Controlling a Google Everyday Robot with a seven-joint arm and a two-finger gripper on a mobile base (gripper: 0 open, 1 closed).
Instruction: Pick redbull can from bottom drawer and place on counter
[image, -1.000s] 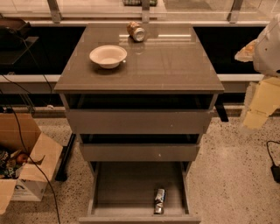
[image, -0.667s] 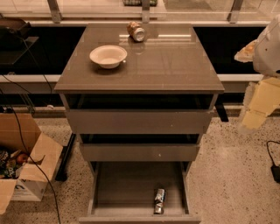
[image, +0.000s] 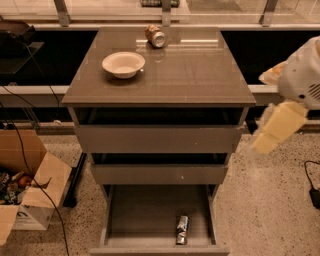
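The redbull can (image: 182, 229) lies on its side in the open bottom drawer (image: 150, 215), near the front right corner. The counter (image: 200, 70) is the glossy grey-brown top of the cabinet. My gripper (image: 277, 125) hangs at the right edge of the view, beside the cabinet a little higher than the counter, far above and to the right of the can. It holds nothing that I can see.
A white bowl (image: 123, 64) stands on the counter's left side and a stouter orange-tan can (image: 155, 36) lies at the back. The two upper drawers (image: 159, 137) stand slightly open. An open cardboard box (image: 25, 185) sits on the floor at left; a cable (image: 312, 185) at right.
My arm at the right has shifted slightly left and down. The can and drawers have not moved.
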